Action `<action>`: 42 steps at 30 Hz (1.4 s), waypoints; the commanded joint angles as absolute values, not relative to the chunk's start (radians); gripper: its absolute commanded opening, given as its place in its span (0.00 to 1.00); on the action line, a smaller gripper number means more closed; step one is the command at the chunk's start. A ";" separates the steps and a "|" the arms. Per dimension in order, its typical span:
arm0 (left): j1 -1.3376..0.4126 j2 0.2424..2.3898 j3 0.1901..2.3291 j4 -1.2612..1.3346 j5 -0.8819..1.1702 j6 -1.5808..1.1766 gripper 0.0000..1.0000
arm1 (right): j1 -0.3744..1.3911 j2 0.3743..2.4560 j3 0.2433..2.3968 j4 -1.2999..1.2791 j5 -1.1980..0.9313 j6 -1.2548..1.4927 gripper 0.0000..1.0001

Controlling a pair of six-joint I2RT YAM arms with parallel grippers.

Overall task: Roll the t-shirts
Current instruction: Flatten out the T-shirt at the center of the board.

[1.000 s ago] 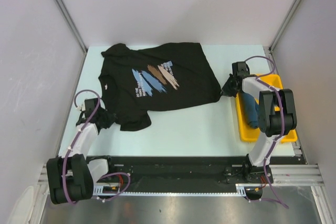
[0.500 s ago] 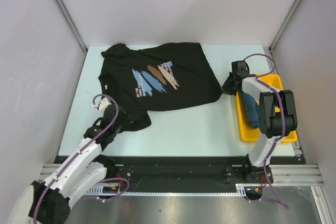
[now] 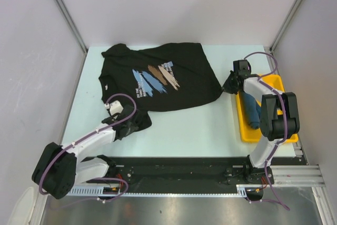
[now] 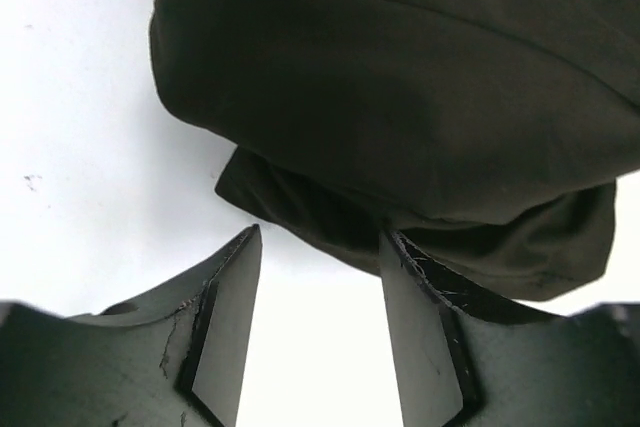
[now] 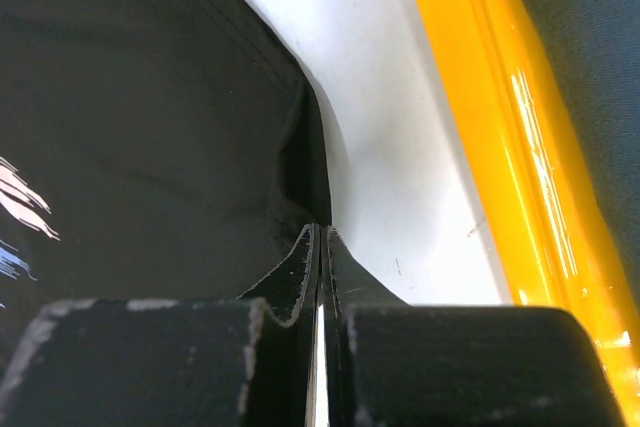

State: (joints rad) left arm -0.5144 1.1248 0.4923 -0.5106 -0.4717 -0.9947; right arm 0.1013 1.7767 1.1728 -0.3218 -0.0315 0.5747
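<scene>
My left claw (image 4: 320,237) gapes wide at the black tee (image 4: 420,97) sleeve; right claw (image 5: 320,230) clamped tight, seemingly pinching its hem.

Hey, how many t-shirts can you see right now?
2. The black t-shirt lies spread out at centre-left. The teal-blue t-shirt sits bundled in the yellow tray at right, partly covered by the right arm, so more could be hidden there.

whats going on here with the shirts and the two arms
Two arms are working on a black t-shirt, which lies spread flat, not yet rolled. The left gripper is open at its near-left sleeve. The right gripper is shut at the shirt's right edge; whether it pinches cloth is unclear. A teal t-shirt lies bundled in the yellow tray.
</scene>
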 commanded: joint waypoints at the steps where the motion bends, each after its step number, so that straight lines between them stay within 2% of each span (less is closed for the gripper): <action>1: -0.523 1.161 0.528 -0.465 -0.519 -1.000 0.55 | 0.098 1.752 1.183 -0.291 -0.038 0.560 0.00; 2: -0.525 1.175 0.534 -0.463 -0.518 -0.997 0.52 | 0.095 1.752 1.183 -0.290 -0.041 0.560 0.00; 5: -0.541 1.193 0.541 -0.469 -0.520 -0.992 0.24 | 0.094 1.746 1.183 -0.287 -0.046 0.557 0.00; 6: -0.546 1.189 0.540 -0.474 -0.519 -0.991 0.09 | 0.091 1.737 1.183 -0.287 -0.048 0.557 0.00; 8: -0.572 1.145 0.541 -0.505 -0.503 -0.989 0.00 | 0.089 1.727 1.183 -0.290 -0.048 0.552 0.00; 16: -0.745 0.846 0.534 -0.715 -0.365 -0.999 0.00 | 0.089 1.668 1.183 -0.353 0.026 0.502 0.00; 21: -0.778 0.685 0.518 -0.821 -0.264 -1.019 0.00 | 0.092 1.614 1.152 -0.393 0.070 0.482 0.00; 29: -0.788 0.655 0.626 -0.923 -0.160 -0.982 0.00 | 0.094 1.511 1.086 -0.440 0.135 0.466 0.00; 33: -0.788 0.656 0.612 -0.876 -0.129 -0.957 0.00 | 0.117 1.496 1.077 -0.440 0.150 0.466 0.00; 34: -0.787 0.670 0.608 -0.861 -0.126 -0.942 0.04 | 0.120 1.505 1.077 -0.433 0.147 0.466 0.00; 35: -0.788 0.716 0.614 -0.845 -0.124 -0.931 0.23 | 0.124 1.509 1.077 -0.422 0.141 0.469 0.00; 37: -0.788 0.762 0.621 -0.815 -0.143 -0.911 0.45 | 0.129 1.525 1.078 -0.400 0.124 0.472 0.00; 38: -0.788 0.785 0.632 -0.824 -0.188 -0.919 0.61 | 0.132 1.529 1.078 -0.399 0.123 0.474 0.00; 41: -0.784 0.776 0.640 -0.863 -0.285 -0.952 0.72 | 0.133 1.546 1.081 -0.390 0.120 0.472 0.00; 42: -0.769 0.769 0.637 -0.862 -0.288 -0.966 0.72 | 0.133 1.549 1.081 -0.388 0.117 0.474 0.00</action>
